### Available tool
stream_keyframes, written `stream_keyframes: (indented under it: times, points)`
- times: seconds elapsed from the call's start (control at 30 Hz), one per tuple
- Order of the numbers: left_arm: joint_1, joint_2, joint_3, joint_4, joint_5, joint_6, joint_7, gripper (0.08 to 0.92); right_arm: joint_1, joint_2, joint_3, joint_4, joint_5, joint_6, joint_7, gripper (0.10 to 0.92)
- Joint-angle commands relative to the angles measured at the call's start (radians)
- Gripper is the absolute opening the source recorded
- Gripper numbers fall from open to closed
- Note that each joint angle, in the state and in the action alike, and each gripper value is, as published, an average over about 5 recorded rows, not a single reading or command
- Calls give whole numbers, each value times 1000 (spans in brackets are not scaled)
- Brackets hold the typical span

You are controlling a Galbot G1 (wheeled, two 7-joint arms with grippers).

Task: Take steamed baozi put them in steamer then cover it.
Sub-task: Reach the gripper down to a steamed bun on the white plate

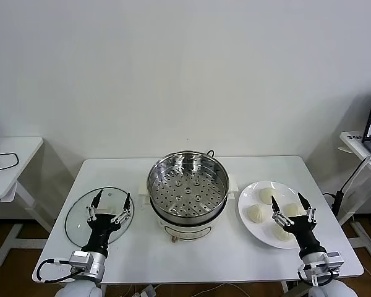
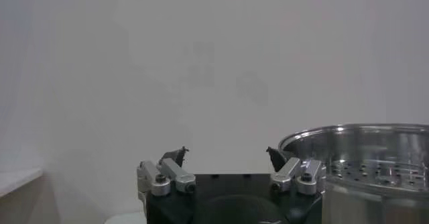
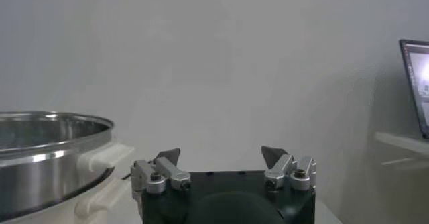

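Head view: we see the steamer (image 1: 188,189) at desk (image 1: 142,260) centre, baozi (image 1: 255,213) on a plate (image 1: 250,230) at its 3 o'clock, lid (image 1: 80,216) at 9. Left gripper (image 1: 110,205) over the lid, right gripper (image 1: 291,206) over the plate.
Left wrist: jaws apart, steamer (image 2: 365,158) beside.
Right wrist: jaws apart, empty.

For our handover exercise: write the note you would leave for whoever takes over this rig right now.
Left gripper: open, empty, over the glass lid lying on the table, left of the steamer.
Right gripper: open, empty, over the white plate.
Steamer: mid-table, uncovered, tray bare.
Steamed baozi: all on the plate, right of the steamer.
Done: nothing.
Left: move every bun into the steamer, then cover it.
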Motion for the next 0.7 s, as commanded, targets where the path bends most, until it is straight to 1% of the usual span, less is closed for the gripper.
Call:
stream_keyframes:
  times: [0.03,0.1,0.17,0.3,0.4,0.53,0.7]
  points:
    - [0,1,-1,-1,0,0,3,823,29,-20,2,-17,-10,-21,-6,823]
    - [0,2,-3,-3,0,-1,7,823,60,-54,5,-40,-37,-34,-7,823]
    - [2,5,-4,-4,1,-3,13,823,107,-115,3,-77,-98,-51,-7,823]
    - [6,10,4,-7,10,-15,23,823,218,-273,-31,-168,-268,-87,-29,823]
    - [11,10,15,-10,22,-25,30,823,299,-404,-86,-221,-360,-132,-87,823]
    - [14,7,32,-12,29,-30,33,823,403,-552,-199,-279,-439,-172,-211,823]
    - [19,7,54,-11,46,-35,34,823,588,-692,-401,-371,-499,-186,-462,823]
